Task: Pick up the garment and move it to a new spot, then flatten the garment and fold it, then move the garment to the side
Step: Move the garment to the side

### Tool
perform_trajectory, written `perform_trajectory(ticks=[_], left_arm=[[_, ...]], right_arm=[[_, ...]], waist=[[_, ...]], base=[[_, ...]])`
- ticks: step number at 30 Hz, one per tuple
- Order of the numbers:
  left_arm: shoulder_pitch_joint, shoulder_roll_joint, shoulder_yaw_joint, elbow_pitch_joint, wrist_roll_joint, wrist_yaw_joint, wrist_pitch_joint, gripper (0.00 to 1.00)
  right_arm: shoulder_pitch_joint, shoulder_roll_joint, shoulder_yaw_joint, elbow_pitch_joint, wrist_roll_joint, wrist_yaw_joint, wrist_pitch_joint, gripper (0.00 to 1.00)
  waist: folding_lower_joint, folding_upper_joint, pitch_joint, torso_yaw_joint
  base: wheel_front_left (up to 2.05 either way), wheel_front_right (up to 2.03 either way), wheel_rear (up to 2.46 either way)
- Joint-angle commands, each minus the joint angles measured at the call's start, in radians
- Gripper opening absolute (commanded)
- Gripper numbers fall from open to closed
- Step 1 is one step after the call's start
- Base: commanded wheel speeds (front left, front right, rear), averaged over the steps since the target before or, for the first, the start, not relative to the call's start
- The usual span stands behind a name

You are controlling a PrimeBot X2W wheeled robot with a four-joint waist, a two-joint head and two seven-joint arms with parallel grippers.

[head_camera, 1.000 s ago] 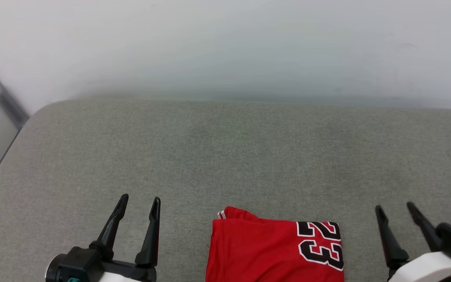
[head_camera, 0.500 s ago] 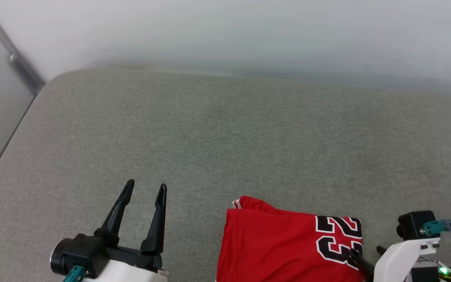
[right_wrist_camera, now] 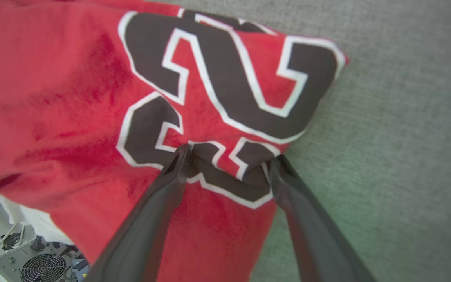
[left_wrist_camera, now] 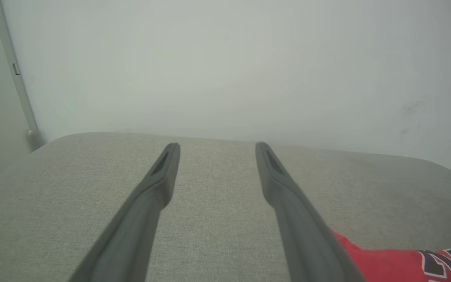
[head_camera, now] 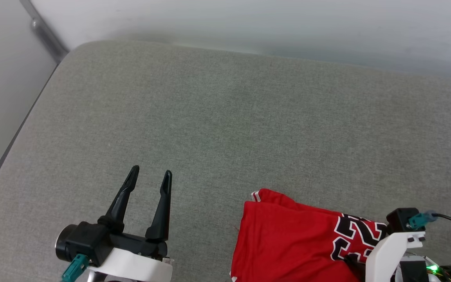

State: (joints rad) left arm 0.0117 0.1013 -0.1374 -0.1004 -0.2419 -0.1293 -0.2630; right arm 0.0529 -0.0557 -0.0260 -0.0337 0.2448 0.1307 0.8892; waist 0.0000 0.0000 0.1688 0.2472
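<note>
I see the garment (head_camera: 288,239) lying folded on the near right part of the grey cushion (head_camera: 210,117). It is soft red cloth folded into a neat block with straight edges. A bit of red and white stripe peeks out at its far left corner. Big black numbers with white outlines sit on its right end. The cushion is a rough woven fabric with a round corner, and a smooth pale wall (head_camera: 249,23) stands behind it.

My right end effector (right_wrist_camera: 231,153) points steeply down at the garment (right_wrist_camera: 53,98). Its two long dark fingers are spread wide. Both tips touch the cloth on the black numbers, and a little cloth puckers up between them.

My left end effector (head_camera: 151,170) hangs over bare cushion, well apart from the garment. It reaches forward, nearly flat. Its fingers (left_wrist_camera: 163,176) are spread apart and hold nothing.
</note>
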Motion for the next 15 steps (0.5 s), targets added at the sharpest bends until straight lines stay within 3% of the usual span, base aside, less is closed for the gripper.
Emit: perform_trajectory(ticks=[1, 4, 5, 6, 7, 11, 15], left_arm=[[-0.011, -0.002, -0.003, 0.002, -0.002, -0.001, -0.002, 1.00], [-0.019, -0.002, -0.006, 0.005, -0.001, -0.001, -0.002, 1.00], [-0.018, -0.002, -0.007, 0.007, 0.000, -0.001, -0.002, 1.00], [-0.017, -0.003, -0.009, 0.009, 0.002, -0.001, -0.002, 1.00], [-0.016, -0.003, -0.010, 0.010, 0.004, -0.001, -0.002, 1.00], [-0.006, -0.004, -0.015, 0.015, 0.008, -0.001, -0.002, 1.00], [0.007, 0.003, -0.027, 0.016, 0.003, -0.001, -0.002, 1.00]], right_arm=[[-0.011, 0.009, 0.022, 0.044, -0.010, 0.000, -0.005, 1.00], [-0.016, 0.012, 0.052, 0.097, -0.038, 0.000, -0.015, 1.00], [-0.015, 0.012, 0.059, 0.115, -0.044, 0.000, -0.017, 0.82], [-0.015, 0.014, 0.065, 0.128, -0.050, 0.001, -0.022, 0.35], [-0.018, 0.013, 0.069, 0.137, -0.058, 0.001, -0.031, 0.00], [-0.044, -0.014, 0.076, 0.138, -0.077, 0.000, -0.079, 0.00], [-0.081, -0.085, 0.111, 0.101, -0.122, -0.001, -0.126, 0.00]], waist=[[0.0000, 0.0000, 0.011, 0.011], [0.0000, 0.0000, 0.016, 0.017], [0.0000, 0.0000, 0.016, 0.018], [0.0000, 0.0000, 0.015, 0.019], [0.0000, 0.0000, 0.013, 0.019], [0.0000, 0.0000, -0.005, 0.008], [0.0000, 0.0000, -0.035, -0.022]], base=[[0.00, 0.00, 0.00], [0.00, 0.00, 0.00], [0.00, 0.00, 0.00], [0.00, 0.00, 0.00], [0.00, 0.00, 0.00], [0.00, 0.00, 0.00], [0.00, 0.00, 0.00]])
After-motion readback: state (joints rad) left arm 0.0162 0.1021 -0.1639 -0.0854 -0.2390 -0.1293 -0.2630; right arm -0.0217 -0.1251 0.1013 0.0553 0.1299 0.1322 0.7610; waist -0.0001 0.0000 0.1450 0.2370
